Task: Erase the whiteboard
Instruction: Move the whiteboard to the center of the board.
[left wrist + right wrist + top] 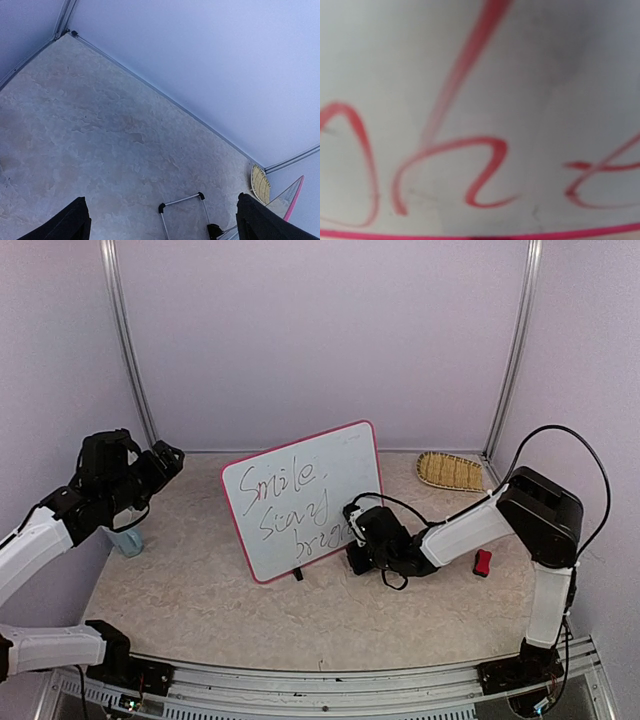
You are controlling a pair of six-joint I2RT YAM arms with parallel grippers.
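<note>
- Task's thing: rectangular whiteboard with a rounded pink-red frame (300,502) stands propped at mid-table, leaning back. Its face, covered in red marker writing (295,505), is turned toward the arms.
- Key relation: the right claw (355,530) is at the board's lower right corner, with the board directly ahead and to its left. The right wrist view is filled by the written surface (480,75). No fingers appear there, so whether this claw is clenched or released cannot be told.
- Long axis: runs left to right, the right end farther back; strokes would travel leftward and upward.
- Left claw (162,200): released, fingers spread wide, raised over the left table edge, well apart from the board.
- Room: marbled beige table (200,590) lies bare before the board. A small red object (483,562) and a woven straw tray (450,471) lie to the right.
</note>
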